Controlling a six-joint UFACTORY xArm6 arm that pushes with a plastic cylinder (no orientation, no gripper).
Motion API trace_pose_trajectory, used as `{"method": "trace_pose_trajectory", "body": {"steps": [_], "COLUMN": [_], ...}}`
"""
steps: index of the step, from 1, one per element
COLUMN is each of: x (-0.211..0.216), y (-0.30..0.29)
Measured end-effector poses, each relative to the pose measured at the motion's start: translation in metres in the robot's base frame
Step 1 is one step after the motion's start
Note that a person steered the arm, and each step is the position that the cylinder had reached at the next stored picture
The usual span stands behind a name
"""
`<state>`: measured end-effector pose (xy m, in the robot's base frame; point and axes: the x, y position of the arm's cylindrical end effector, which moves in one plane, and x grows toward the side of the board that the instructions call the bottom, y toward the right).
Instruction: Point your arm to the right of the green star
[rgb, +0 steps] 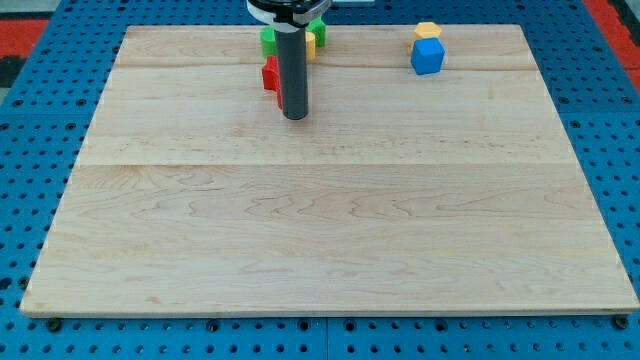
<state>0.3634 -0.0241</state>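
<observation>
My tip (295, 116) rests on the wooden board (320, 220) near the view's top, left of centre. The dark rod hides much of a cluster of blocks behind it. A green block (268, 39) shows at the rod's left, and another bit of green (318, 28) at its right; which one is the star I cannot tell. A small yellow block (311, 43) peeks out at the rod's right. A red block (271, 76) sits just left of the rod, touching or nearly touching it. The tip is below the green blocks.
A blue cube (427, 56) stands at the view's top right with a yellow block (428, 31) just behind it. The board lies on a blue perforated table (30, 150).
</observation>
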Motion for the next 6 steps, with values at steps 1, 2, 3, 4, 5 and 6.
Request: {"method": "trace_pose_trajectory", "body": {"steps": [1, 2, 3, 4, 5, 6], "x": [0.004, -0.007, -0.048, -0.114, -0.170, -0.171], "y": [0.029, 0.044, 0.092, 0.092, 0.072, 0.070]}}
